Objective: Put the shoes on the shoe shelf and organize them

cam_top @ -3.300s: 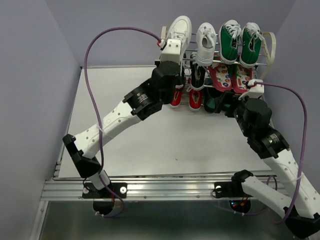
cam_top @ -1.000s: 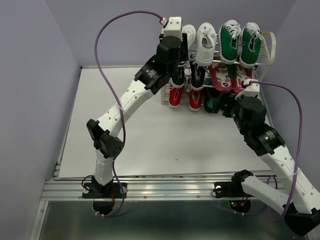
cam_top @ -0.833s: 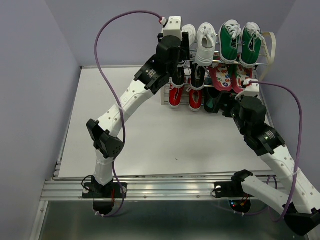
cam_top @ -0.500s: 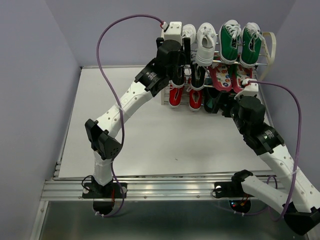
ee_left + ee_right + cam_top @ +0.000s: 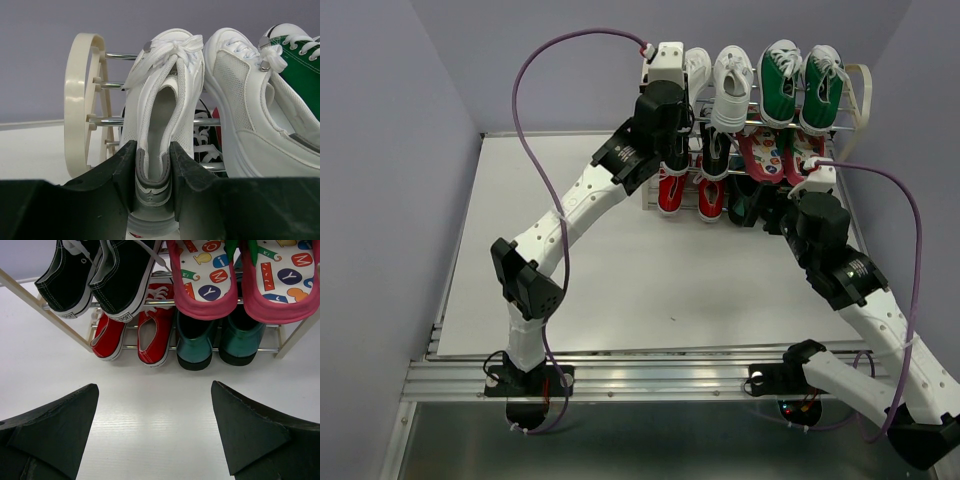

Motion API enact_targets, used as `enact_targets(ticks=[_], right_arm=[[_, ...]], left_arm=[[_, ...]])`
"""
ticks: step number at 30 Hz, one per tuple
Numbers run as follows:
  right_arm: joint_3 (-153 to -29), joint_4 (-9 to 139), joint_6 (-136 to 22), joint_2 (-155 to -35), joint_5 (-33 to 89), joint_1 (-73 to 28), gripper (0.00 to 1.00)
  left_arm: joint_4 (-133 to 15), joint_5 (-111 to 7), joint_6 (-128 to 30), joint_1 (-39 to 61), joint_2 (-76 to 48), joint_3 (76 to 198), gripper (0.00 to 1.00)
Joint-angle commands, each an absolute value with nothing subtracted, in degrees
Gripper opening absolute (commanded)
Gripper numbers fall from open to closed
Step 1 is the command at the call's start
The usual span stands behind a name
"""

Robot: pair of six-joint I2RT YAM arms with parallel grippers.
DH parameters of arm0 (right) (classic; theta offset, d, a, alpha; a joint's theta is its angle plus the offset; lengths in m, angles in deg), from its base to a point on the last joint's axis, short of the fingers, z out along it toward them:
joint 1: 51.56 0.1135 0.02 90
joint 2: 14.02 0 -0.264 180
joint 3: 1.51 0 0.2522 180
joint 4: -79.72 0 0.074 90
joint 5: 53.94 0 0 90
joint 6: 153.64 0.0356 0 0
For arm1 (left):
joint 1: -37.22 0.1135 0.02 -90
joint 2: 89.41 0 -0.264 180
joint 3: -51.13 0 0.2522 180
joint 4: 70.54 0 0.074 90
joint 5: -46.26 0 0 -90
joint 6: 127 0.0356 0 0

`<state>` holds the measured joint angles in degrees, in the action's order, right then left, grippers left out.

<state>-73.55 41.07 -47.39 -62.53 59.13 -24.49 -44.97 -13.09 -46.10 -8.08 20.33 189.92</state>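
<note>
The cream-framed shoe shelf (image 5: pixel 861 90) stands at the table's far edge. My left gripper (image 5: pixel 152 165) is shut on the heel of a white sneaker (image 5: pixel 162 100) (image 5: pixel 696 66) lying on the top rods, left end. The second white sneaker (image 5: pixel 245 110) (image 5: pixel 730 85) lies beside it. The black pair (image 5: pixel 100 275) sits on the middle tier and the red pair (image 5: pixel 135 335) on the bottom tier, both on the left side. My right gripper (image 5: pixel 155 435) is open and empty, over the table in front of the bottom tier.
Green sneakers (image 5: pixel 800 85) fill the top tier's right half. Pink patterned flip-flops (image 5: pixel 240 280) sit on the middle right, teal shoes (image 5: pixel 220 340) on the bottom right. The shelf's round cream end frame (image 5: pixel 82 100) is just left of the held sneaker.
My left arm has moved back, level with the top tier; over the last second it barely moves. The right arm has hardly moved.
</note>
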Motion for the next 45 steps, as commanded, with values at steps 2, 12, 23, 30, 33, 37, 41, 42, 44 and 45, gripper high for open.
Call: enact_targets(ticks=[2, 12, 23, 30, 33, 37, 41, 42, 44, 45], right_arm=[[-74.0, 43.5, -48.5, -62.7, 59.0, -24.7, 1.0], [-74.2, 43.5, -49.2, -63.3, 59.0, -24.7, 1.0], [-74.2, 43.5, -50.1, -63.7, 57.8, -24.7, 1.0], [-74.2, 43.5, -50.0, -63.8, 57.8, -24.7, 1.0], [-74.2, 43.5, -50.0, -63.7, 57.5, -24.7, 1.0], [-74.2, 43.5, -50.0, -63.6, 57.2, -24.7, 1.0], [-74.2, 43.5, -50.1, -63.5, 57.1, -24.7, 1.0], [-74.2, 43.5, -50.1, -63.5, 56.8, -24.7, 1.0], [-74.2, 43.5, -50.1, -63.5, 56.3, -24.7, 1.0], [-74.3, 43.5, -50.1, -63.5, 55.8, -24.7, 1.0]], left_arm=[[-53.7, -11.0, -44.6, -8.5, 19.0, 189.3, 0.0], [-69.5, -4.5, -35.0, -10.7, 20.8, 186.6, 0.0], [-77.4, -0.8, -34.4, -10.7, 22.6, 183.2, 0.0], [-76.3, -0.1, -36.2, -10.7, 21.0, 181.5, 0.38], [-75.6, -1.2, -36.6, -10.9, 20.1, 180.9, 0.63], [-75.0, -2.1, -36.4, -11.0, 19.5, 180.7, 0.81], [-73.8, -2.8, -36.3, -11.7, 18.4, 180.4, 0.86], [-73.6, -2.9, -36.5, -11.9, 17.7, 180.3, 0.86], [-73.0, -2.8, -36.4, -12.4, 16.9, 179.9, 0.89], [-73.0, -2.7, -36.4, -13.0, 16.5, 179.8, 0.9]])
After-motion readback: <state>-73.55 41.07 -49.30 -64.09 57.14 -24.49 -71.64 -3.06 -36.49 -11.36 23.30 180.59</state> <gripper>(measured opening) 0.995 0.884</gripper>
